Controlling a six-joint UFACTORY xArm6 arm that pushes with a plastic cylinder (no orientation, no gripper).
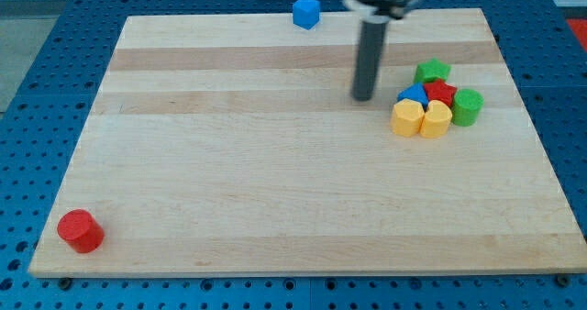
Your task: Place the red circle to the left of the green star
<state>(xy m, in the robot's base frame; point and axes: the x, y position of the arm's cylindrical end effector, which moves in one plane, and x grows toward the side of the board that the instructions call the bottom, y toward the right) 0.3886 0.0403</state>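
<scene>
The red circle (80,230) lies at the board's bottom left corner. The green star (432,71) sits at the view's right, at the top of a tight cluster of blocks. My tip (363,98) rests on the board just left of that cluster, a short way left and below the green star. It is far to the upper right of the red circle and touches no block.
The cluster holds a red star (441,93), a blue block (414,94), a green cylinder (467,106) and two yellow blocks (407,117) (436,120). A blue cube (305,12) sits at the board's top edge. The wooden board (275,191) lies on a blue pegboard.
</scene>
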